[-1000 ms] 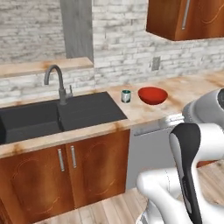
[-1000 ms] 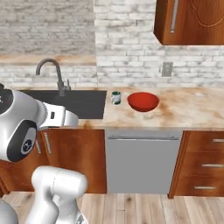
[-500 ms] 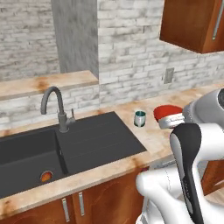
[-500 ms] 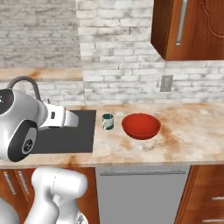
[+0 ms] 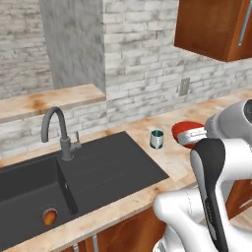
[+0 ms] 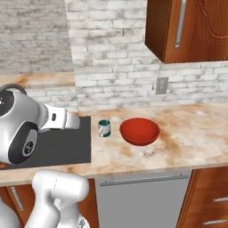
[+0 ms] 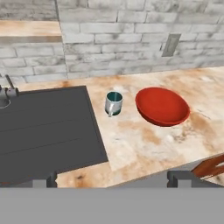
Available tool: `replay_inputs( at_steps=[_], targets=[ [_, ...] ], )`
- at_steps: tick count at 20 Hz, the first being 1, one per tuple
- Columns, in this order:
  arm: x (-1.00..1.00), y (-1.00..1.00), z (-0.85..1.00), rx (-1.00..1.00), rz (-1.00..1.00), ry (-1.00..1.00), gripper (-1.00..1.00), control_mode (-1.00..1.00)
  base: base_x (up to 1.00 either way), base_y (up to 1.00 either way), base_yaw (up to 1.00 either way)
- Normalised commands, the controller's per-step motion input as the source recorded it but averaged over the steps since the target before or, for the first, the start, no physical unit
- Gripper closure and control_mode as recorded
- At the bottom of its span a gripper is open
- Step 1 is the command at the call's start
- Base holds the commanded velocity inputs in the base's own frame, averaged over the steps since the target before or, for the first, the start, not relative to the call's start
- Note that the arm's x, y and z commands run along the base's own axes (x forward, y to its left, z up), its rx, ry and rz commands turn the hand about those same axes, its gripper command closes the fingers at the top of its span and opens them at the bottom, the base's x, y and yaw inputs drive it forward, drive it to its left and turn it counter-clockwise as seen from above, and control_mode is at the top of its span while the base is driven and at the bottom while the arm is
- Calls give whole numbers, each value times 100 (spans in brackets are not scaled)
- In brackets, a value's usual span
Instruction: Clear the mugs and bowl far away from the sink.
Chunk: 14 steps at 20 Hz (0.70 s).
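While teal mug point(image 7: 113, 102) and red bowl point(image 7: 162, 106) sit on the table point(image 7: 144, 144) beside the sink point(image 7: 43, 131), nothing looks cleared; claw point(image 7: 111, 179) spread, empty.

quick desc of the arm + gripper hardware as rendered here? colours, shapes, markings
The arm is glossy white with rounded, bulbous links and dark grey to black joint sections; in the right base view one black joint cap carries a small round white mark. No cables show. The gripper appears in the hand view as two small, dark grey, blocky finger tips set wide apart.
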Motion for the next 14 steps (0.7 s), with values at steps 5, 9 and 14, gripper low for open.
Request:
replay_inputs(
  at_steps=[5,9,14],
  targets=[
    [0,0,0,0,0,0,-100,100,100,0,-32],
    [25,0,-9,2,0,3,-100,-100,63,0,-2],
    [100,0,-48,1,5,25,-100,-100,0,0,0]
  ],
)
